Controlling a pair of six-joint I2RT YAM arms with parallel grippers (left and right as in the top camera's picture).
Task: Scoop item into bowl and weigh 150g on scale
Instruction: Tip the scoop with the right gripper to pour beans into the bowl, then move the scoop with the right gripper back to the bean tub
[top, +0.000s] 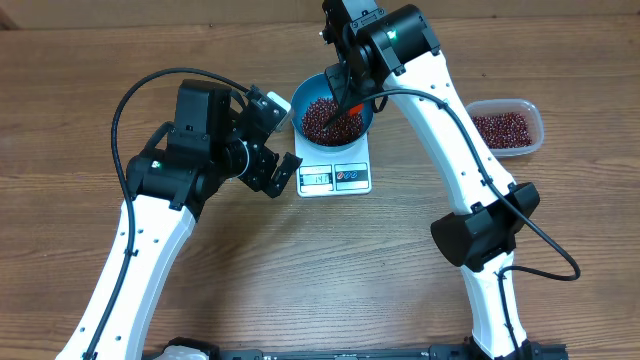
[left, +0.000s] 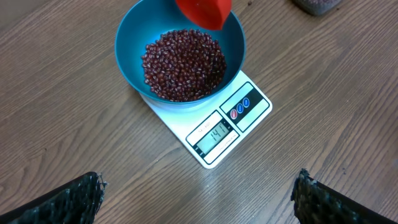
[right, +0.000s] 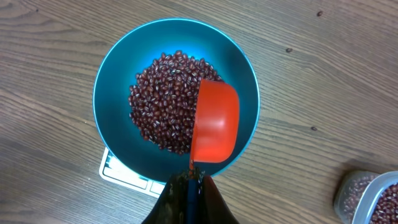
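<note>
Orange plastic is what you need to watch: the scoop (right: 216, 121) hangs low over one side of the bowl (right: 111, 93), its handle pinched in the fully closed right gripper (right: 188, 194). The bowl sits on the scale (left: 245, 106), and the beans (right: 158, 106) heap in its middle; whether any remain in the scoop I cannot tell. The display seems to read a little short of the target, so your main risk is overshoot: one generous tip and you must take grains back out. If the scoop rests on the rim or the heap, its push would falsify the reading. A hasty swing away could flick grains onto the table (top: 300, 290). Your left gripper (top: 280, 148) stands just beside the scale, spread wide and holding nothing; a small drift would not nudge the platform. The clear tub (top: 540, 128) of spare beans lies well apart on your right, and from above the right arm's own link crosses between it and the bowl.
</note>
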